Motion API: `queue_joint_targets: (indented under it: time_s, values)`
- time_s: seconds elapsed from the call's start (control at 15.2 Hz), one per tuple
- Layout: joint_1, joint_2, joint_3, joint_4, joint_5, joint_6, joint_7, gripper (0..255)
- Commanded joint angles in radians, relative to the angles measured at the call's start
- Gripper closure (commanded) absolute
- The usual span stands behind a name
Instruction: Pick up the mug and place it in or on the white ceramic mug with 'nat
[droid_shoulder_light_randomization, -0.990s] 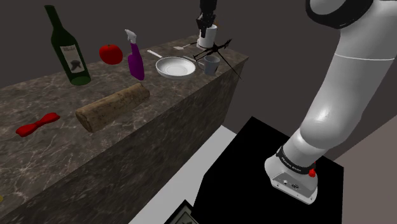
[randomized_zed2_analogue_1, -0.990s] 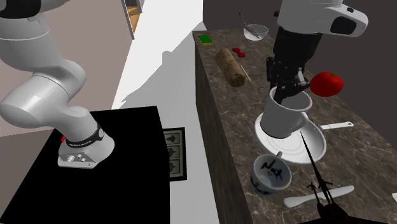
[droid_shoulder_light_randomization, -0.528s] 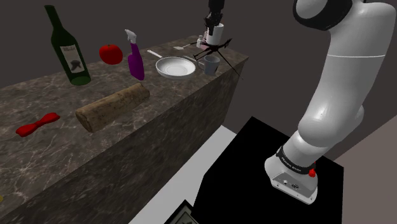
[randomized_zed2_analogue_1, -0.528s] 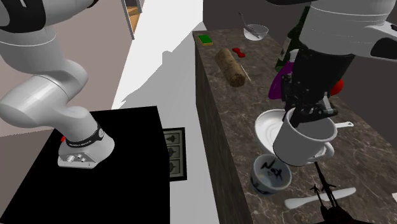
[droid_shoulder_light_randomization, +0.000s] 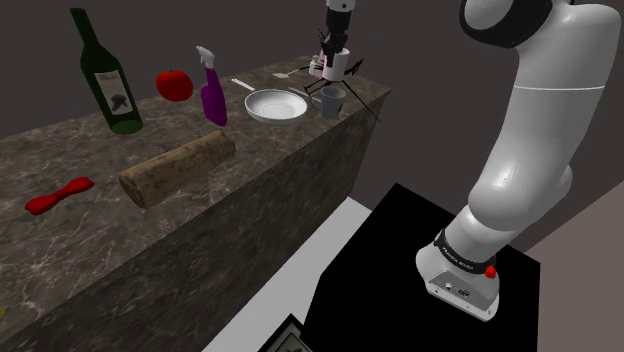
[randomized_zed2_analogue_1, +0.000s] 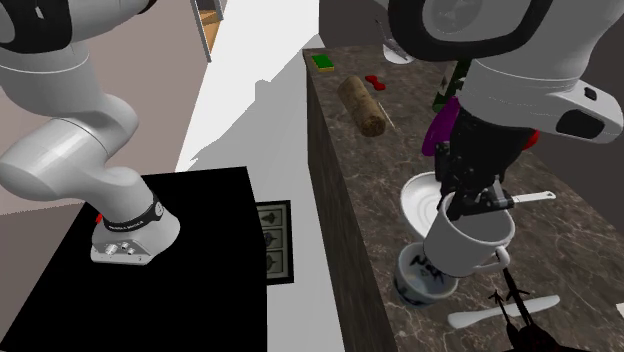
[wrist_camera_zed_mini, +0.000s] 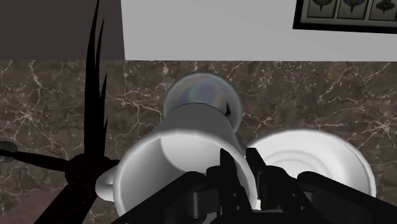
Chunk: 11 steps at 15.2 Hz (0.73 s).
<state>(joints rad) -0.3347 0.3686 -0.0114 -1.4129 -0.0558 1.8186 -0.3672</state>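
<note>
Dark hand-drawn letters show on the lower mug (randomized_zed2_analogue_1: 414, 282). There's a stroke like an N, and the rest is cut off by the white mug (randomized_zed2_analogue_1: 468, 240) hanging just over it, so no whole word can be read. On the black band (droid_shoulder_light_randomization: 459, 262) around the arm's base runs a line of small white lettering, too fine to make out. The green bottle (droid_shoulder_light_randomization: 99, 50) carries a pale label (droid_shoulder_light_randomization: 114, 90) with a dark picture on it; its writing can't be read.
</note>
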Motion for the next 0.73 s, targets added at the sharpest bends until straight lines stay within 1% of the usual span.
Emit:
queue_joint_targets:
  time_s: [0.0,0.4,0.66]
  values:
    - [0.000,-0.003,0.000,-0.033,-0.001,0.031,0.002,255]
    - [0.000,0.006,0.000,-0.108,-0.002,0.115,0.007,255]
    - [0.000,0.006,0.000,-0.108,-0.002,0.115,0.007,255]
